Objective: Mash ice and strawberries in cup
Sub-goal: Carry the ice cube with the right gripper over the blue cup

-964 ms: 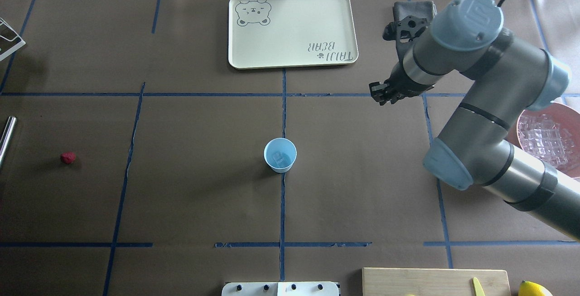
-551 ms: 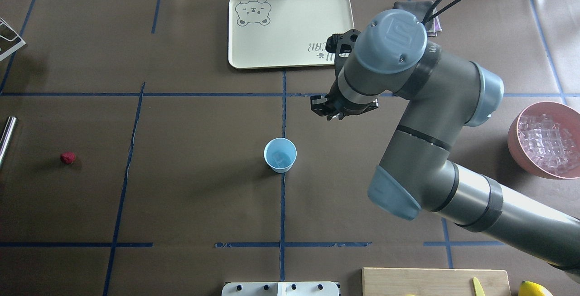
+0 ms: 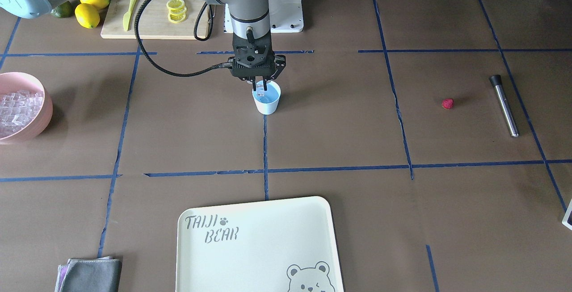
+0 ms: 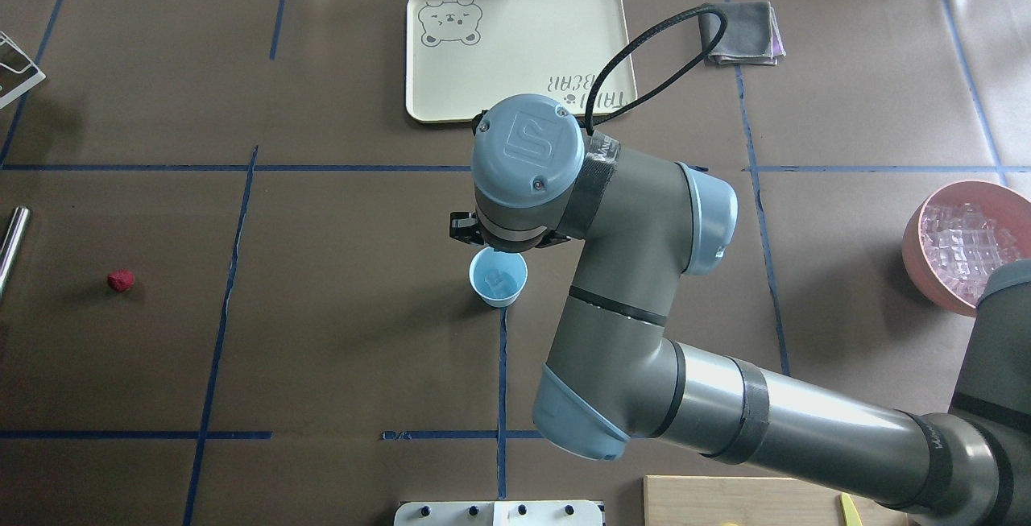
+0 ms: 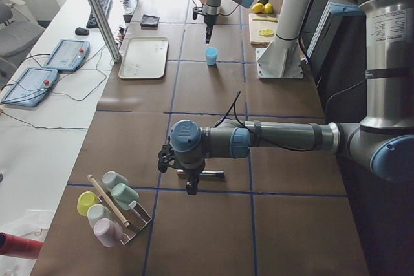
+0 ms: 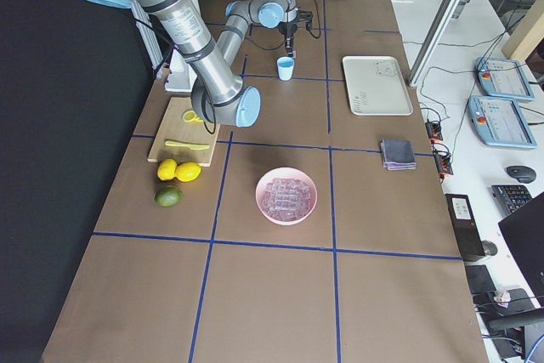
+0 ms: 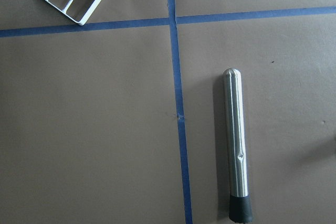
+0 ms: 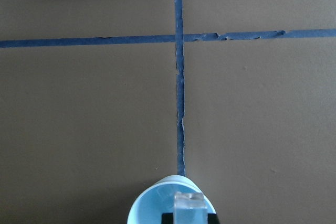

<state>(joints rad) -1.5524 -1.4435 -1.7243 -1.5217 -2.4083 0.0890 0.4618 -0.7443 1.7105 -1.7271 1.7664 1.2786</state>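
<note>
The pale-blue cup (image 3: 267,101) stands at the table's middle; it also shows in the overhead view (image 4: 498,276) with an ice cube (image 4: 500,279) inside. My right gripper (image 3: 260,87) hangs just above the cup's rim, shut on a clear ice cube (image 8: 188,205) over the cup (image 8: 152,208). The red strawberry (image 3: 447,103) lies alone on the table far to my left, also in the overhead view (image 4: 121,280). My left gripper (image 5: 189,189) hovers over a steel muddler (image 7: 236,145); it is open.
A pink bowl (image 3: 42,117) of ice cubes (image 4: 966,244) sits at my far right. A cream tray (image 4: 515,51) and a grey cloth (image 4: 739,33) lie at the far edge. A cutting board (image 3: 152,26) with lemons (image 3: 87,14) is near my base. A cup rack (image 5: 113,205) stands far left.
My right arm has swung from near the tray leftward and now holds its gripper over the cup. The cup and strawberry have not moved.
</note>
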